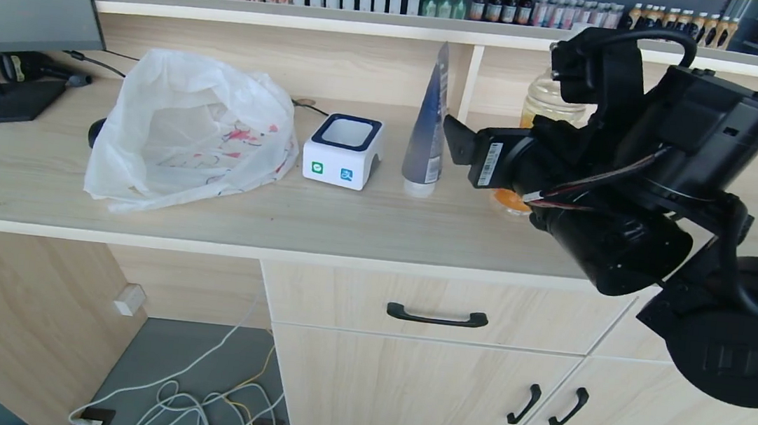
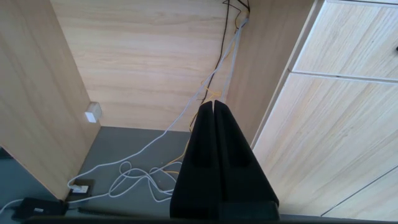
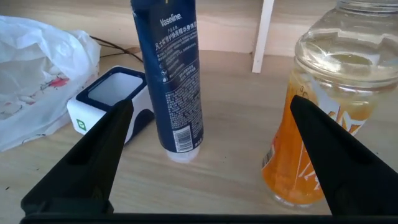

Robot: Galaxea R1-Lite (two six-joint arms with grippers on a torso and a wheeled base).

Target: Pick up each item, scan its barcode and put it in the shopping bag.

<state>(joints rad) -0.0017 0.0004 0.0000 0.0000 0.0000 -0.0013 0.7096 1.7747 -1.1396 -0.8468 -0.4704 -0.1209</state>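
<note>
Right wrist view: right pincer [image 3: 211, 106], apart, faces tube [image 3: 176, 74] and bottle [image 3: 329, 68]; pick likely pending, must centre on one. Left pincer [image 2: 214, 107] together.

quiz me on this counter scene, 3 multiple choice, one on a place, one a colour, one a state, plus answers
1. Where is the scanner? A inside the bag B between bag and tube C behind the tube
2. What colour is the tube? A red B green C dark blue
3. How is the right gripper? A open, empty B shut, empty C shut on the tube
Answers: 1 B, bag on its left, tube on its right; 2 C, its body is dark blue; 3 A, its fingers stand wide apart, nothing between.
</note>
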